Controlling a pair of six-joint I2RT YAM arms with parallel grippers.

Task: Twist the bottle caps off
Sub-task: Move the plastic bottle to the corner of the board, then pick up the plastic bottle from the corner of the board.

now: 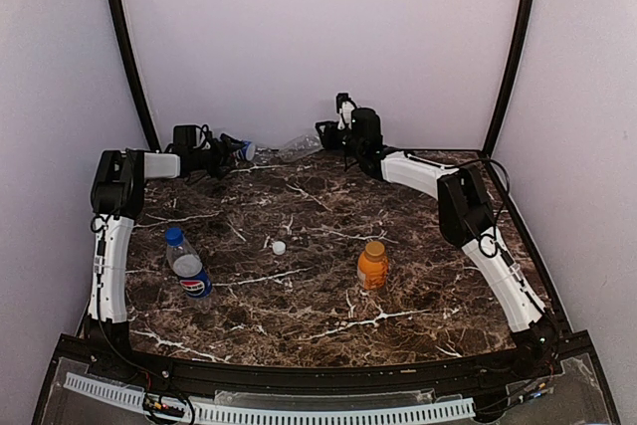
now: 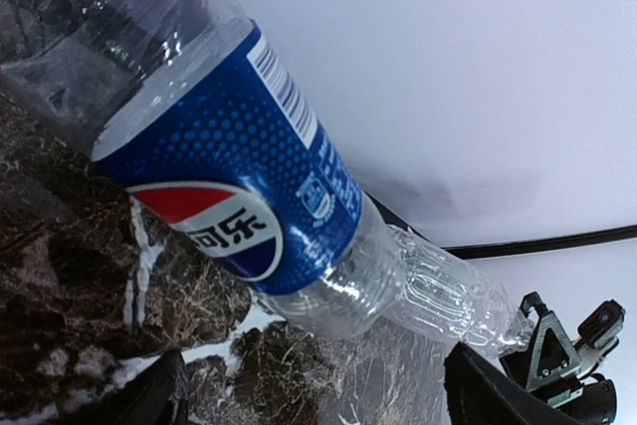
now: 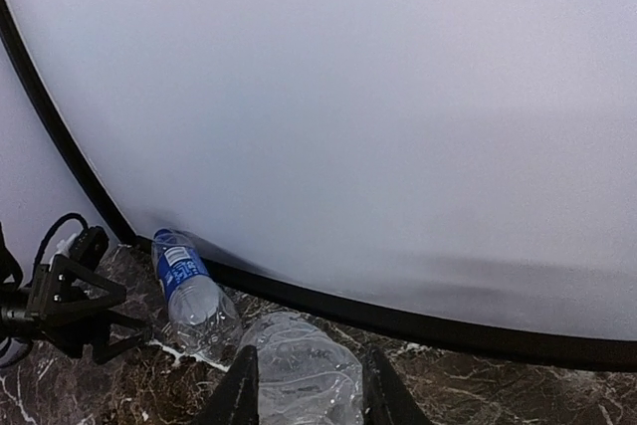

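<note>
One down, by the look of it: a white cap (image 1: 279,247) lies alone on the marble table (image 1: 328,206), mid-field, touching no bottle. Front left, the standing blue-label bottle (image 1: 189,271) has its blue cap (image 1: 175,236) still on. The short orange bottle (image 1: 372,271), well to its right, is upright with its orange cap (image 1: 374,246) in place. So at least two caps are left, as I judge it.

All the action is at the back wall. The left gripper (image 2: 318,375) hangs with its jaws spread wide and nothing in them. The Pepsi bottle (image 2: 239,196) lies on its side just ahead of it. Whether that bottle's cap is on, no view settles.

The right gripper (image 3: 309,357) has the clear bottle (image 3: 299,375) between its fingers, pressed on both sides. It looks like a firm hold.

Only the overhead view shows the loose white cap and the two front bottles. Only the left wrist camera gets close enough to read the Pepsi logo. Only the right wrist camera shows the clear bottle filling the gap between its own fingers, with the Pepsi bottle just beyond, near the left gripper.
</note>
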